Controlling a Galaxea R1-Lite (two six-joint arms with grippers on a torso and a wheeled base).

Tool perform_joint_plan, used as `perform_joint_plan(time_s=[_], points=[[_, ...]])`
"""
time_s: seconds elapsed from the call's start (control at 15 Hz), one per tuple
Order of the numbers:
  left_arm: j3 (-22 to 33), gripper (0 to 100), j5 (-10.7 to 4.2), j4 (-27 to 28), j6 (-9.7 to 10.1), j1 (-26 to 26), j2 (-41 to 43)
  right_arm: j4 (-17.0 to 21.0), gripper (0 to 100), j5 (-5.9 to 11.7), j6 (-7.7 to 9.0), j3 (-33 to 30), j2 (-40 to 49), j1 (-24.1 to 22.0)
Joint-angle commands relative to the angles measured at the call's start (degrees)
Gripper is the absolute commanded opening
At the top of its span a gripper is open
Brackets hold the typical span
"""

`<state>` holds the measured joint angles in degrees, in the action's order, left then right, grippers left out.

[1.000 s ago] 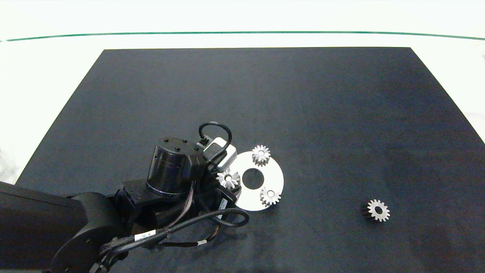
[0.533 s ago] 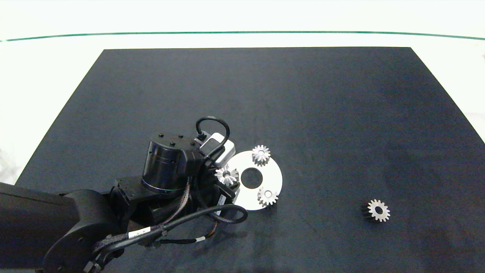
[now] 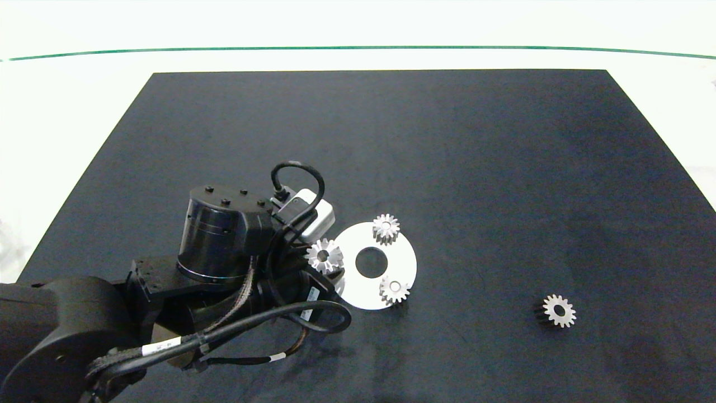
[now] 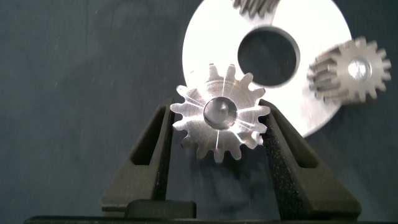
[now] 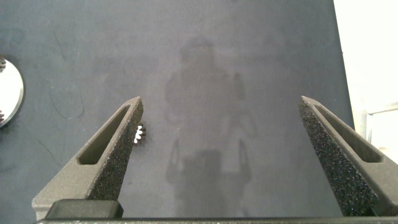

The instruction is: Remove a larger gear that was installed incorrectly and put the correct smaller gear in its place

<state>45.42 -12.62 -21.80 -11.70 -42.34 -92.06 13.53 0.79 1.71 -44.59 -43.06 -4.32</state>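
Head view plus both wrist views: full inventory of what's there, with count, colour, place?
larger gear: 1, silver, held in the left hand, off the disc's left edge
smaller gear: 1, silver face with a dark flank, alone on the mat at right
pegged gears: 2, silver, on the disc, one at the far rim, one at the near rim
disc: 1, silver with a round centre hole, mid-mat
mat: 1, black, covers the table
table: 1, white, with a green line along the far side
left hand: 1, dark grey, shut on the larger gear
right hand: 1, dark grey, open above bare mat
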Motion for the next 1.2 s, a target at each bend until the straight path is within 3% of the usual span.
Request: perform_joint_plan(time_s=[0.07,0.53,0.93,1.2], points=[[-0.1,25,-0.21,3.0,0.1,1.2,3.8,0.1,100,0.0,0.05,-0.1,-0.1,0.0],[-1.7,25,-0.13,3.8,-0.6,13.4,4.4,0.1,100,0.0,0.05,-0.1,0.2,0.0],[-1.8,25,0.22,3.8,-1.3,16.1,2.9,0.1,100,0.09,0.05,-0.1,0.5,-0.1],[-1.8,25,1.98,3.6,-1.3,18.2,1.4,0.2,100,0.0,0.05,0.0,0.5,0.0]])
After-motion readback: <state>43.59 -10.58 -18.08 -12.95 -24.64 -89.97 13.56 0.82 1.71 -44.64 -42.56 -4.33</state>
